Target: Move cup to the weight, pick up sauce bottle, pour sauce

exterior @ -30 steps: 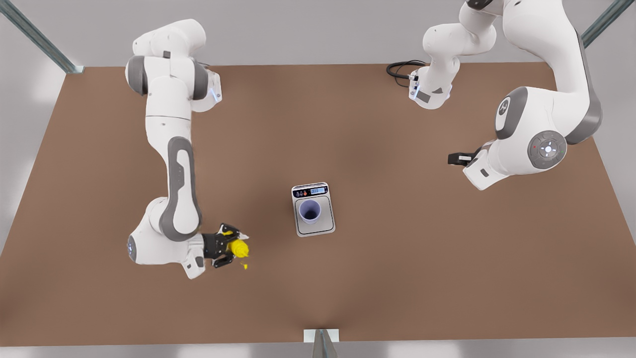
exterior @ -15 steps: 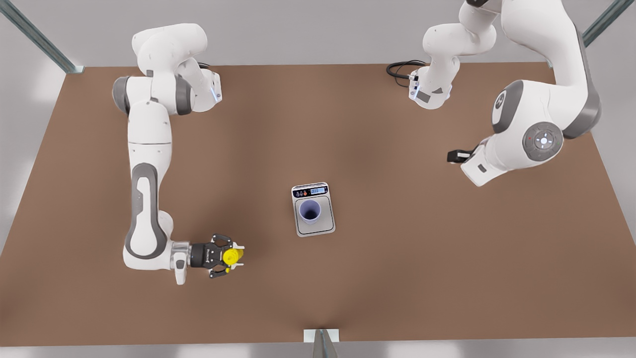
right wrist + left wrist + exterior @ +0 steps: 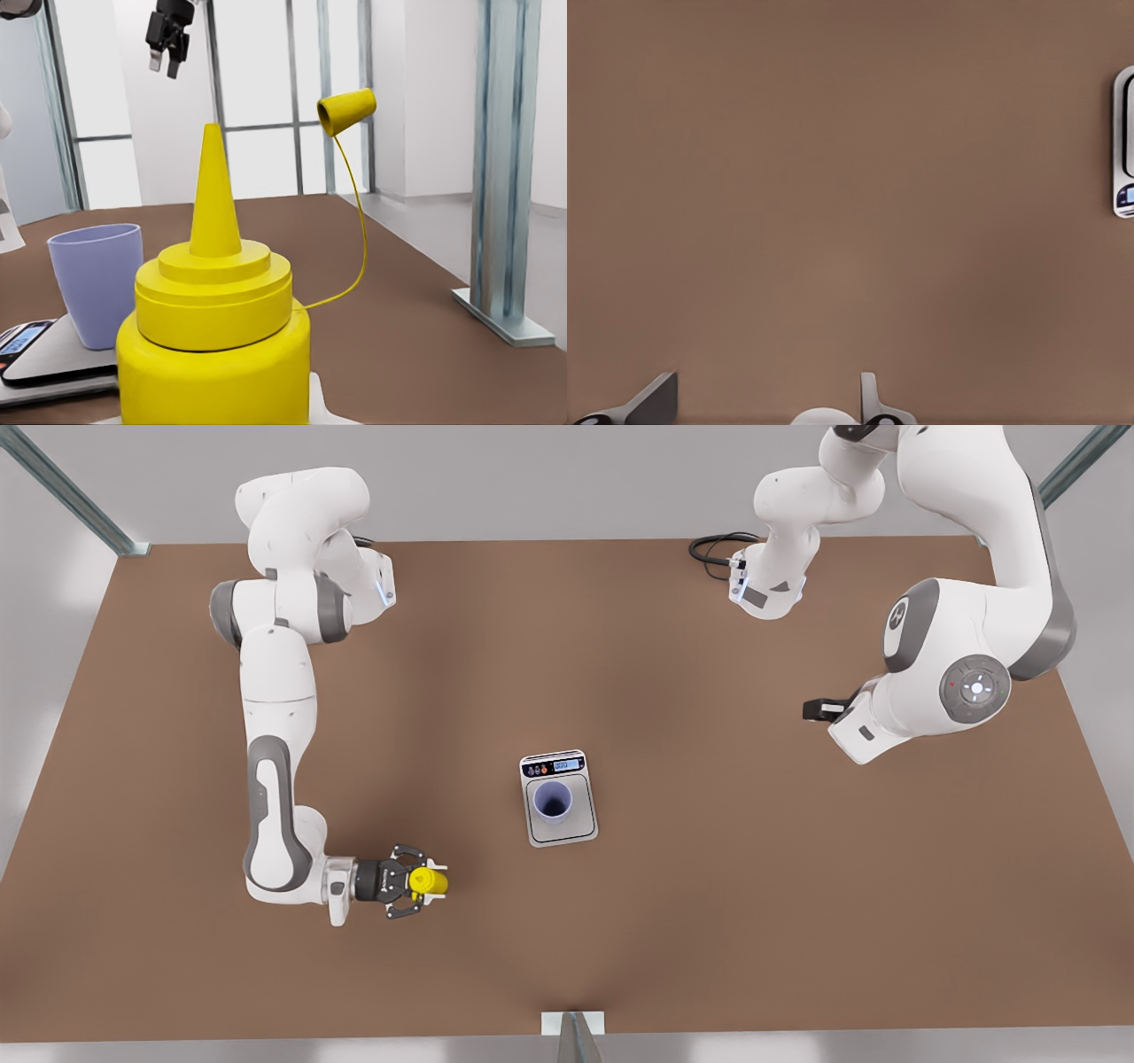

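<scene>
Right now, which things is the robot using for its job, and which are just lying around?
For the job:
cup, standing on the scale
sauce bottle, in the right gripper

Just around:
black cable at the table's far edge
left gripper, waiting

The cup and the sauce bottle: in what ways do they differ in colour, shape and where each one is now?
The cup is pale lavender-blue; the sauce bottle is bright yellow. The cup is open at the top, while the sauce bottle ends in a conical nozzle, its small cap hanging off on a thin tether. The cup stands on the weight; the sauce bottle is gripped by the right gripper, apart from the weight. Both stand upright and look similar in size.
</scene>
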Available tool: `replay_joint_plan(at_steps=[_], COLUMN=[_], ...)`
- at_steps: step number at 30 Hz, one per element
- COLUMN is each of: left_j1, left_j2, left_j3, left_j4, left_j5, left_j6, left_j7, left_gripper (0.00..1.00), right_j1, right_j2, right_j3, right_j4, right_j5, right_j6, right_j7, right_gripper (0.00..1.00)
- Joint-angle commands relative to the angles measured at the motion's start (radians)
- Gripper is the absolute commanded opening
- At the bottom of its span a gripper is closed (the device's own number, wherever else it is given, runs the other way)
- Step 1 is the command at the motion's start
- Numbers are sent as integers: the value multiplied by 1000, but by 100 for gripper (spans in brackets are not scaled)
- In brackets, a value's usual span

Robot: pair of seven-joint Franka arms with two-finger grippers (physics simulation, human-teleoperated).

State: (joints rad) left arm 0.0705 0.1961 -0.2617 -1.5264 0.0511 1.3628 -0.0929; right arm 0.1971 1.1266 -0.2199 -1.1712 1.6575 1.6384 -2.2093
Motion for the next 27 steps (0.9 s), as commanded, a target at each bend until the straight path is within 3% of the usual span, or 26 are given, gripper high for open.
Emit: replay_joint_plan(at_steps=[1, 17, 19, 20, 21, 27], left_j1=[0, -2, -3, -5, -5, -9], left_j2=[0, -3, -3, -1, -3, 0], left_j3=[-1, -2, -2, -2, -2, -4], left_j4=[0, 2, 3, 5, 5, 6], left_j5=[1, 1, 3, 3, 3, 4], left_j6=[1, 12, 12, 13, 13, 18], left_j7=[1, -2, -2, -2, -2, -4], left_gripper=[100, 100, 100, 100, 100, 100], right_j1=[1, 4, 4, 4, 4, 4], right_j2=[2, 30, 30, 30, 30, 30], right_j3=[1, 16, 16, 17, 17, 17], right_j4=[4, 27, 27, 25, 25, 25], right_j5=[1, -2, -2, -2, -2, -2], right_j6=[12, 77, 78, 78, 78, 78], right_j7=[-207, -204, -201, -196, -196, -194], right_gripper=[60, 60, 65, 86, 100, 100])
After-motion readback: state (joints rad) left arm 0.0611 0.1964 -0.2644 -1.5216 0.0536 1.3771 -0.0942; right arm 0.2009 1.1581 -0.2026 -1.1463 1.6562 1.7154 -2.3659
